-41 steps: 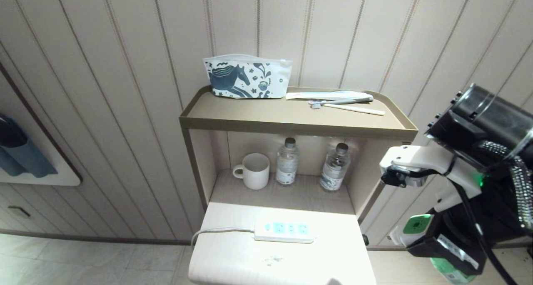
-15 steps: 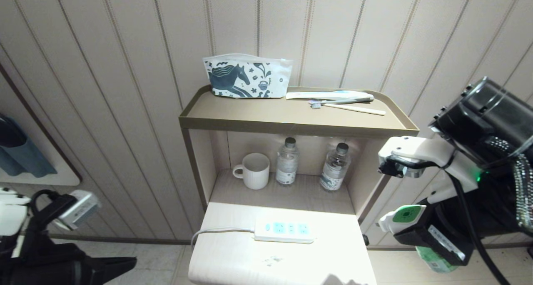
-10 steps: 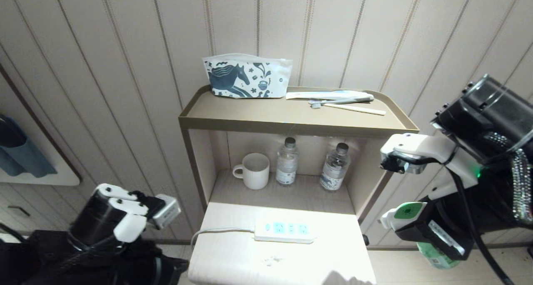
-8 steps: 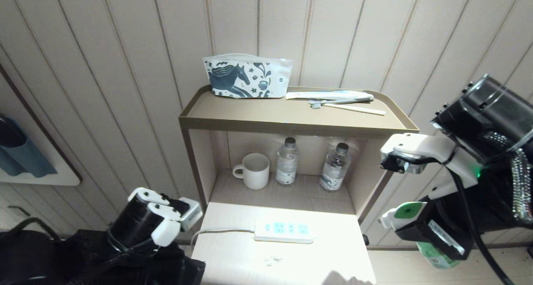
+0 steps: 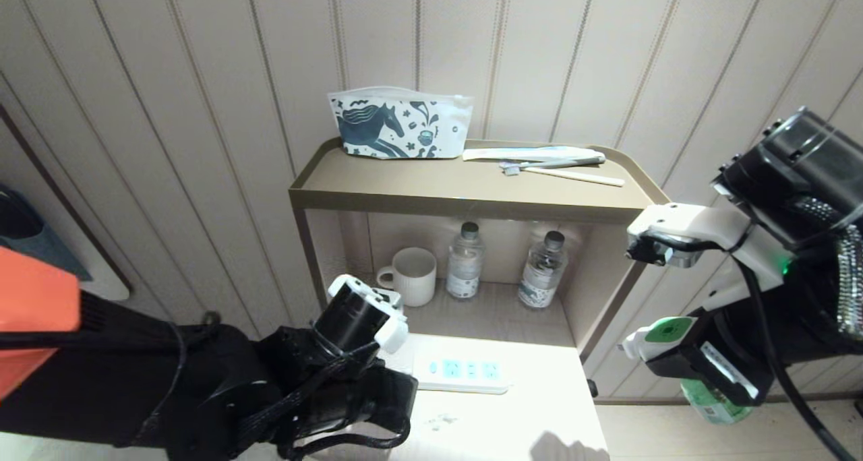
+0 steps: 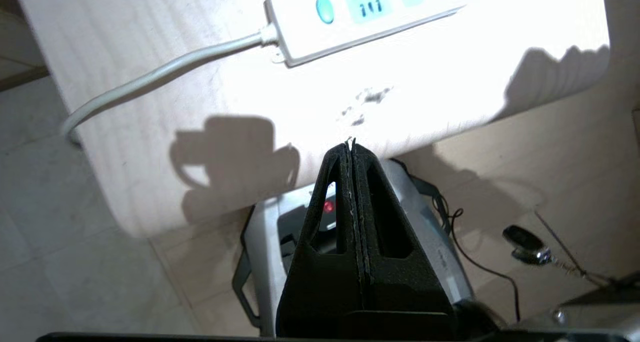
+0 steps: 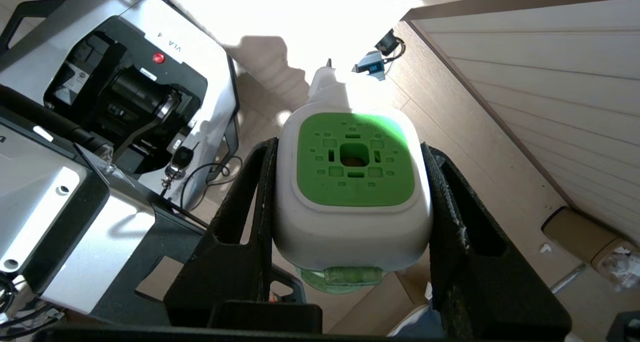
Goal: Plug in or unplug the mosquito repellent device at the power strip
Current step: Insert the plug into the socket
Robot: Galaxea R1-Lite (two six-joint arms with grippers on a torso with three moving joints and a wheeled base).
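black left gripper (image 6: 351,144) pressed together hides power strip's (image 5: 465,375) cord; right gripper (image 7: 350,192) clamps mosquito repellent device (image 7: 352,192).

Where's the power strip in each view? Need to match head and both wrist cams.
Head view: power strip lies low in the centre, on the white table top, just right of the left arm.
Left wrist view: power strip along the top edge, cord trailing off its button end.
Right wrist view: not in it.
Shared landmark: the dark scuff on the table top.
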